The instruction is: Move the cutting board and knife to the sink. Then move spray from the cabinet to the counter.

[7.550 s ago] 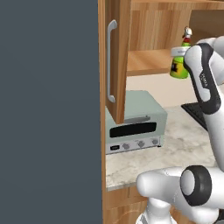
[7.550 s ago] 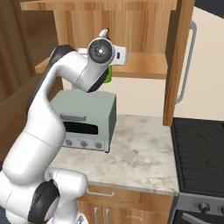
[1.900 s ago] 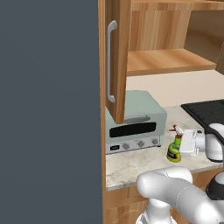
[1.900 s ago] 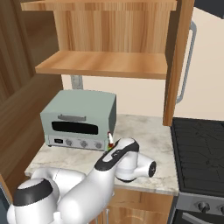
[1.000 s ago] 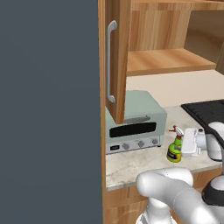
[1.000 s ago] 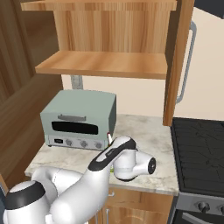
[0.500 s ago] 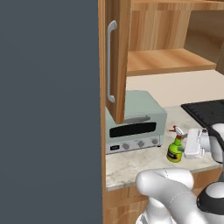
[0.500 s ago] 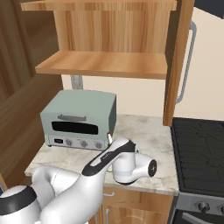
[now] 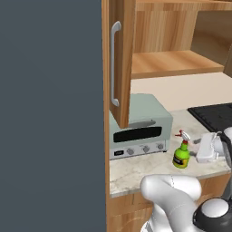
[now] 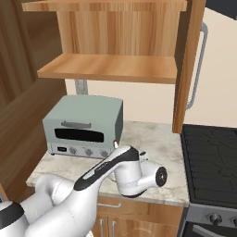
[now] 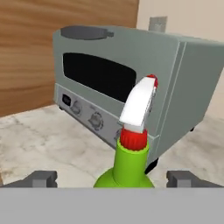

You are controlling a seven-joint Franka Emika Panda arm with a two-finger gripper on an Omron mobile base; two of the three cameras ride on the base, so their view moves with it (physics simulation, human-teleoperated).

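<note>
Two finger tips (image 11: 42, 178) sit wide apart at the bottom of the hand view, w/ the spray bottle (image 11: 130, 164) standing between them but not pinched, so the tool (image 11: 112, 179) is released, jaws spread, nothing held. From the left base view the tool (image 9: 205, 148) hangs just beside the bottle (image 9: 181, 155), a small gap showing btwn them.

Bottle is upright on the table (image 9: 136, 170), green body, red neck, white trigger pointing up and away from the hand cam. It stands just in front of the toaster oven (image 9: 140, 131), near that oven's right front corner, well clear of the stove (image 9: 215, 115).

Judgement: the put-down looks done; the step in hand is the retreat. To do it well: pull the tool straight back along its own axis, jaws kept wide, no sideways swing; the trigger head is top-heavy and a brush from either tip could tip the bottle. Don't lift first, since the tips flank the neck area and could catch the nozzle. Once clear of the bottle, raise the arm (image 10: 99, 173) and stay off the oven front and its knobs (image 11: 94, 118).

Further back, the cabinet (image 9: 172, 68) shelf is bare and its door (image 9: 121, 59) hangs open above the oven; keep the elbow below that door edge on the way out. Can't tell from these views where board, knife or sink are.
</note>
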